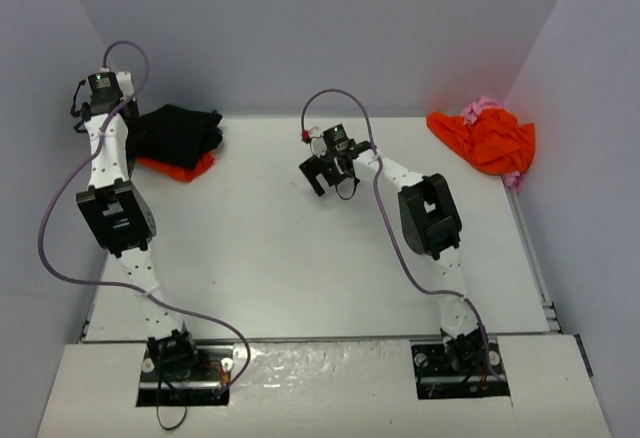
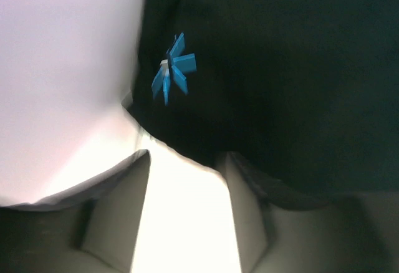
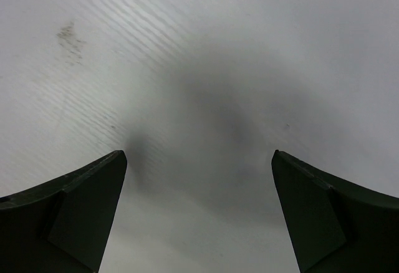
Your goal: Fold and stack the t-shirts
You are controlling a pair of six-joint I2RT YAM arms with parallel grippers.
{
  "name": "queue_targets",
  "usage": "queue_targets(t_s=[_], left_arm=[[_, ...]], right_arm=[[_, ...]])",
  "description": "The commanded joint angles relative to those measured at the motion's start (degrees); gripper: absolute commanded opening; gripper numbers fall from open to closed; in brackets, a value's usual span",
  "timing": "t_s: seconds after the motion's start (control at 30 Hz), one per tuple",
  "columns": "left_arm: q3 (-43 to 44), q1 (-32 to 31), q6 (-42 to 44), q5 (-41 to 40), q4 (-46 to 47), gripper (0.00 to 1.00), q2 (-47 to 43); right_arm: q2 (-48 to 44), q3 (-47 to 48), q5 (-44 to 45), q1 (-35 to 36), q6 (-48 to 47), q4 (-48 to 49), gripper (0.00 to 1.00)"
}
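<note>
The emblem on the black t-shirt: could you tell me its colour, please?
The emblem on the black t-shirt is bright blue, clearest in the left wrist view.

top: even, soft | left wrist: blurred, table [image 2: 187,235] glare, black t-shirt [image 2: 293,80] underexposed | right wrist: soft shadow

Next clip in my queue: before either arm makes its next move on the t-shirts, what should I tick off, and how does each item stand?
1. Left gripper free of cloth: ok. Its jaws are apart with bare table between them, and the black t-shirt lies just beyond the tips.
2. Black t-shirt stacked on the lower orange t-shirt: ok.
3. Neatness of that fold: cannot tell.
4. Right gripper open and empty: ok. It hovers over the bare table.
5. All shirts folded: not ok. The crumpled orange t-shirt and the pink t-shirt lie heaped at the far right corner.
</note>
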Motion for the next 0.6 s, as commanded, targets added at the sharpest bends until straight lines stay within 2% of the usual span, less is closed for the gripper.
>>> queue_targets(t_s=[0.0,0.13,0.2,0.23,0.33,0.43,0.5,0.57], left_arm=[[-30.0,0.6,-7.2,11.3,23.8,0.13,-32.8],[-66.2,0.5,-12.5,8.4,41.1,0.15,-50.1],[-78.8,-0.4,-13.9,6.9,53.1,0.14,-54.4],[-83.2,-1.2,-13.7,6.1,55.7,0.13,-55.5],[-91.8,-2.1,-13.1,6.1,62.4,0.13,-55.7],[-95.7,-3.3,-10.9,3.5,68.7,0.01,-52.7],[-98.0,-6.4,-9.4,1.3,73.6,0.0,-48.4],[-99.0,-8.2,-8.8,1.3,72.9,0.0,-45.4]], right_arm=[[-18.4,-8.5,19.2,-4.0,-0.5,13.2,1.0],[-32.0,-25.2,16.8,-14.1,3.1,24.7,1.0],[-38.4,-36.1,13.7,-19.2,4.4,32.3,1.0],[-41.5,-41.2,13.0,-21.2,5.0,35.0,1.0],[-47.5,-52.9,10.1,-25.4,6.4,38.8,1.0],[-50.4,-61.5,3.3,-28.0,8.0,45.9,1.0],[-50.0,-64.5,5.1,-28.9,6.5,52.5,1.0],[-47.1,-66.1,6.4,-31.3,7.5,56.1,1.0]])
